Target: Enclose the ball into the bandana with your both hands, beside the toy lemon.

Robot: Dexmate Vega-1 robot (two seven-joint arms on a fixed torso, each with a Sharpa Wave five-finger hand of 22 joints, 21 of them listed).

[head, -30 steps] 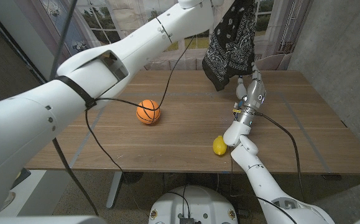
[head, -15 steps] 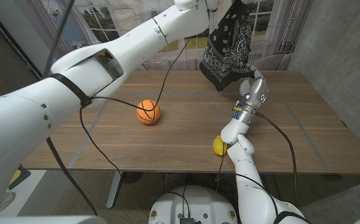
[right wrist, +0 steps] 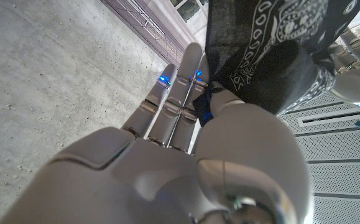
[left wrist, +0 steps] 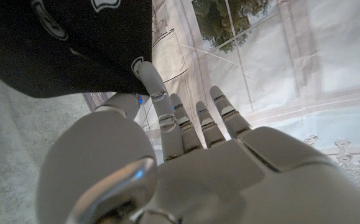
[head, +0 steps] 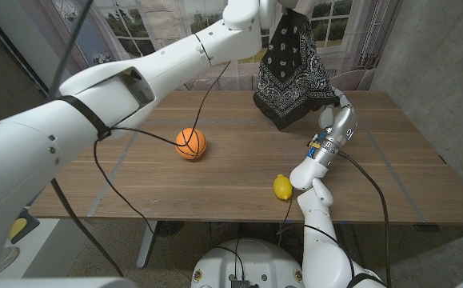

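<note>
A lab: a wooden table (head: 215, 176) before a printed window backdrop (head: 343, 32).

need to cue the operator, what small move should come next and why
Probably lower the bandana toward the table. It hangs in the air, held at the top by the left hand and lower by the right hand, while the ball sits uncovered, apart from the toy lemon.

A black bandana (head: 291, 68) with a white paisley print hangs bunched in the air above the far side of the wooden table. An orange ball (head: 190, 143) with black basketball lines sits on the table, well left of it. A yellow toy lemon (head: 282, 186) lies near the table's front edge.
</note>
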